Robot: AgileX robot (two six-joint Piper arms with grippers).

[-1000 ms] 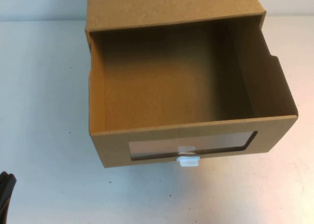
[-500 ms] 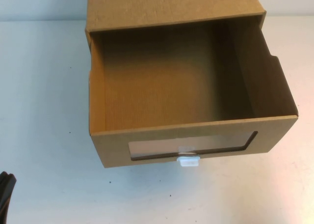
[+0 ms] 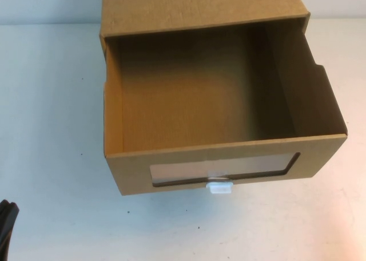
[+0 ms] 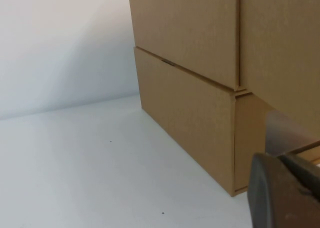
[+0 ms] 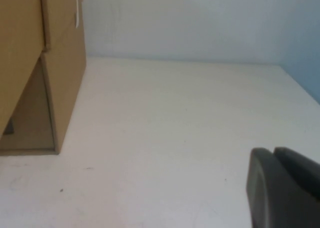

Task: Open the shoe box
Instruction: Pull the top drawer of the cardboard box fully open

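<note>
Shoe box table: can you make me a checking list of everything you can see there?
Surface: white table, a few tiny dark specks.
Job's things: brown shoe box; its drawer is slid far out and is empty inside; front has a window and a white tab.
Clutter: nothing seen.
Grippers: left gripper low by the box's front left corner, holding nothing; right gripper shut, over bare table to the box's right, holding nothing.
Cables: nothing seen.
Surroundings: pale wall behind the table.
</note>
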